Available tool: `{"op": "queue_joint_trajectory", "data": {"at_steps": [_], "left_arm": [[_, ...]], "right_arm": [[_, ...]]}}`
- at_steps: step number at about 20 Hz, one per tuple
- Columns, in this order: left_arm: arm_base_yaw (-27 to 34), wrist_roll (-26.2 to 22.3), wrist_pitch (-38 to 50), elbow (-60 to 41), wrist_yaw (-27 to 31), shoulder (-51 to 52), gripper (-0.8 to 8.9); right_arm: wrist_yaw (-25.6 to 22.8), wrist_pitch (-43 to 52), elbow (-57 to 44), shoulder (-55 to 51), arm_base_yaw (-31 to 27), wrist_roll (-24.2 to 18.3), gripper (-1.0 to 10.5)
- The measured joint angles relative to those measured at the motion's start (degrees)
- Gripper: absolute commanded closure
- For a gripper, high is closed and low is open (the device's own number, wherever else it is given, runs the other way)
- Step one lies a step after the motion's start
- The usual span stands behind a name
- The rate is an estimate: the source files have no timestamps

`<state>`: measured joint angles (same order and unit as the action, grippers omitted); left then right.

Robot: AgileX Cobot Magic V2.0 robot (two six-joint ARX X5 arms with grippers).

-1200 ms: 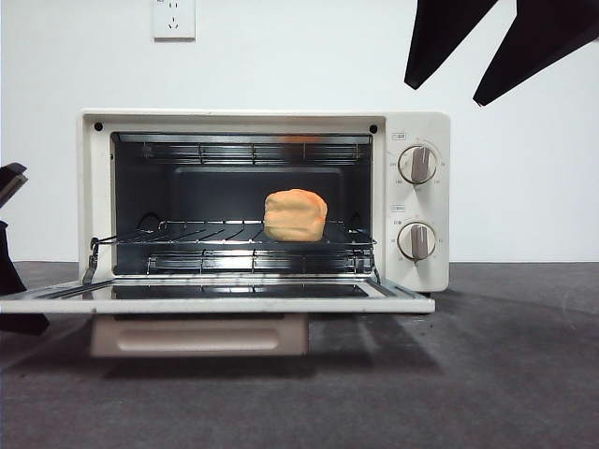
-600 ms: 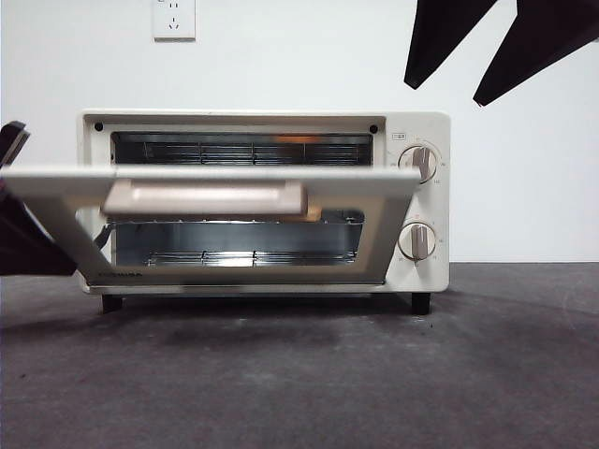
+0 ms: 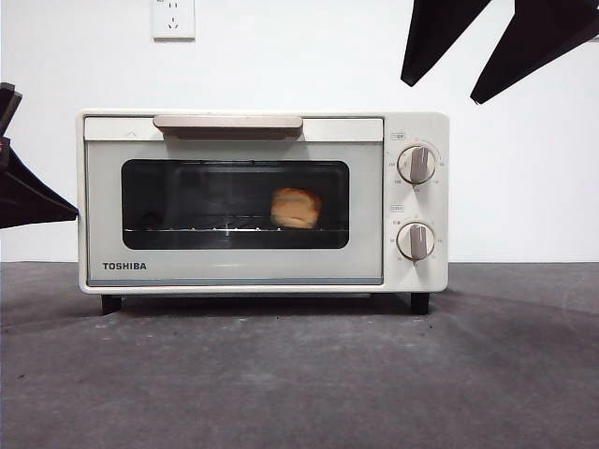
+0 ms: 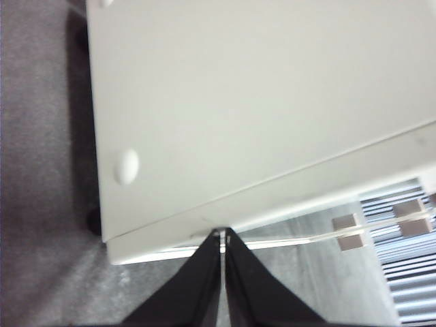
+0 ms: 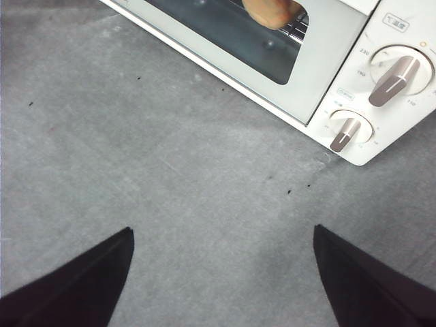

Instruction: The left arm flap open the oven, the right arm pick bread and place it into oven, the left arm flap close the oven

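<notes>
Front view, oven: the cream-white boxy Toshiba toaster oven (image 3: 262, 201) stands on the dark grey table (image 3: 299, 374), with its door now shut flush. Half a second ago the door was half raised, and a second ago it lay flat open.
Front view, handle: the beige bar handle (image 3: 228, 123) sits along the top edge of the door. Earlier it hung below the lowered door.
Front view, bread: the golden-orange lumpy loaf of bread (image 3: 296, 208) rests on the wire rack inside, seen dimly through the dark glass window (image 3: 234, 204). It lies in the same place as a second ago.
Front view, knobs: two grey knobs (image 3: 416, 165) stand one above the other beside the door.
Front view, arms: a black arm tip shows at the side of the oven away from the knobs, and two black jaw tips hang high above the knob side, as before.
Left wrist view, gripper: the left gripper (image 4: 223, 235) has its black jaws pressed together with nothing between them. Their tips touch or nearly touch the oven's upright front edge, and the cream side wall (image 4: 259, 102) fills the space just ahead.
Right wrist view, gripper: the right gripper (image 5: 221, 235) has its jaws spread wide and empty over bare table (image 5: 170, 177). The oven's knob corner (image 5: 368, 102) lies well ahead, with the bread (image 5: 271, 11) just visible behind the glass.
</notes>
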<state>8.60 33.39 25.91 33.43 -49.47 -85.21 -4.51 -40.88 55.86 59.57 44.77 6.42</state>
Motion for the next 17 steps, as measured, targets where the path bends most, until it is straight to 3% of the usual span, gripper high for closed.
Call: {"op": "queue_joint_trajectory", "data": {"at_steps": [4,7,13,17], "left_arm": [[-0.61,1.29,-0.94,0.0,-1.38,1.22,7.97],[-2.47,-0.13,-6.64,0.0,1.86,7.87,7.97],[-8.98,-12.92,-29.09,0.04,18.95,27.26,7.97],[-13.22,-19.3,-40.04,1.95,25.73,37.48,7.97]], "right_arm": [[0.0,0.02,0.0,-0.02,0.0,0.0,5.3],[0.0,0.76,0.0,-0.02,0.0,0.0,5.3],[0.02,2.32,0.0,-0.02,0.0,0.0,5.3],[0.04,3.85,0.0,-0.02,0.0,0.02,5.3]]}}
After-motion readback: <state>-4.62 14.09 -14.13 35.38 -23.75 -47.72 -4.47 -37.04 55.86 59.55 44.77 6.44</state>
